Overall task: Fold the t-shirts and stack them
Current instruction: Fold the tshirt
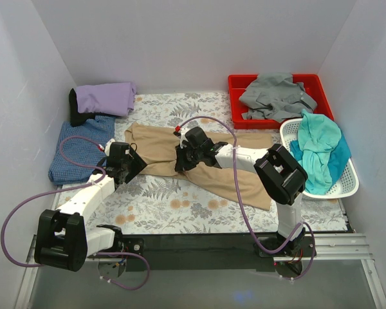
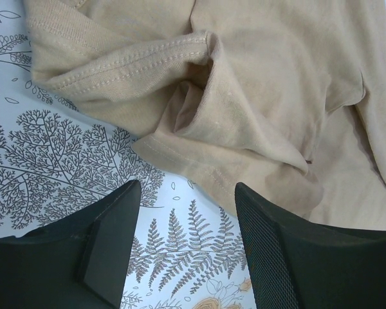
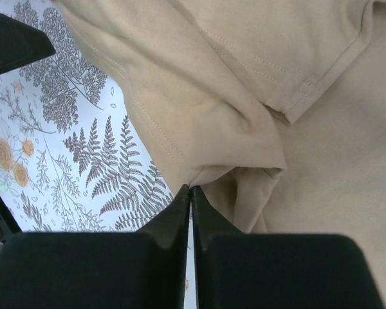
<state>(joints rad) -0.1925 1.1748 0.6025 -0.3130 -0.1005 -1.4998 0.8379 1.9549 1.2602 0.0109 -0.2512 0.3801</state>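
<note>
The tan t-shirt (image 1: 157, 151) lies crumpled across the middle of the fern-print table. My right gripper (image 1: 183, 161) is shut, its tips pinching a folded hem edge of the tan t-shirt (image 3: 231, 77) in the right wrist view, where the gripper (image 3: 190, 190) shows closed. My left gripper (image 1: 130, 164) is open and empty at the shirt's left end; in the left wrist view the gripper (image 2: 187, 193) hovers just short of a hemmed corner of the tan t-shirt (image 2: 264, 96). A folded lavender t-shirt (image 1: 106, 98) and a textured blue t-shirt (image 1: 80, 151) lie at the back left.
A grey t-shirt (image 1: 276, 96) fills a red bin (image 1: 233, 103) at the back right. A teal t-shirt (image 1: 318, 151) hangs over a white basket (image 1: 347, 187) on the right. A black object (image 1: 74, 109) sits beside the lavender shirt. White walls close in three sides.
</note>
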